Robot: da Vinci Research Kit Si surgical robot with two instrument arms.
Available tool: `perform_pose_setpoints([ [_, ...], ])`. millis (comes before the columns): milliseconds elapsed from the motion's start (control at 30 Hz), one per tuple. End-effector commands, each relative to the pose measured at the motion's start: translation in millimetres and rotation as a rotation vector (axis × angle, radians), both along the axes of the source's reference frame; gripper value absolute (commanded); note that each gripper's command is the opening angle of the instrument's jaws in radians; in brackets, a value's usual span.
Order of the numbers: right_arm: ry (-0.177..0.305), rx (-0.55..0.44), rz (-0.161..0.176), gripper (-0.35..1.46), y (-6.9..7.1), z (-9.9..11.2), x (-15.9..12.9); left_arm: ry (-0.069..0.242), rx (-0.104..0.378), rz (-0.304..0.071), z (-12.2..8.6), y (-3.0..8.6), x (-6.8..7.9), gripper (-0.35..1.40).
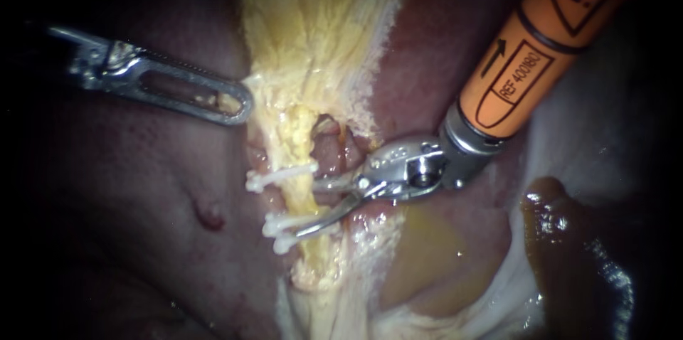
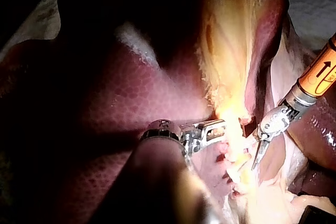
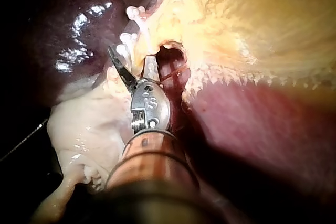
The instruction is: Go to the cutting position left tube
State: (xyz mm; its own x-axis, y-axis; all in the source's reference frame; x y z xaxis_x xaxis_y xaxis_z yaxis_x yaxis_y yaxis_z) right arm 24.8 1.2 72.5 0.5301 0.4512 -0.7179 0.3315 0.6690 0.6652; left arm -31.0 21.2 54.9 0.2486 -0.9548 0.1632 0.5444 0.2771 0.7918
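Approach judged nearly done: orange-shafted right instrument (image 1: 306, 210), hand of two thin steel blades apart, straddles yellowish left tube (image 1: 304, 198) between white plastic clips (image 1: 281, 177) | next: settle blades squarely, clear of clips | left instrument (image 1: 240, 107), slotted steel hand clamped on yellow fatty tissue (image 1: 313, 41) | hidden: tube's far side; lower blade tip overlaps clip

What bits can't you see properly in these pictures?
Endoscope view: yellow fatty tissue coats the tube between the small white clips, so whether the orange-shafted right instrument's open blades touch it is unclear.
Endoscope view: the silver left instrument's shaft fades into darkness.
Left wrist view: glare washes out the clips.
Right wrist view: one blade's tip slips behind the yellow tissue.
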Motion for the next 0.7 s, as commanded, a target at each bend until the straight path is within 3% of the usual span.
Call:
perform_pose_setpoints([
  [33,0.002,0.0,0.001,1.38,-0.1,-0.1,0.2,0.0,0.0,0.0,0.1,0.1,-0.1,-0.35],
  [700,0.062,0.095,0.076,1.33,-0.7,0.0,4.3,0.0,0.0,-0.001,0.6,0.4,-0.4,-0.35],
])
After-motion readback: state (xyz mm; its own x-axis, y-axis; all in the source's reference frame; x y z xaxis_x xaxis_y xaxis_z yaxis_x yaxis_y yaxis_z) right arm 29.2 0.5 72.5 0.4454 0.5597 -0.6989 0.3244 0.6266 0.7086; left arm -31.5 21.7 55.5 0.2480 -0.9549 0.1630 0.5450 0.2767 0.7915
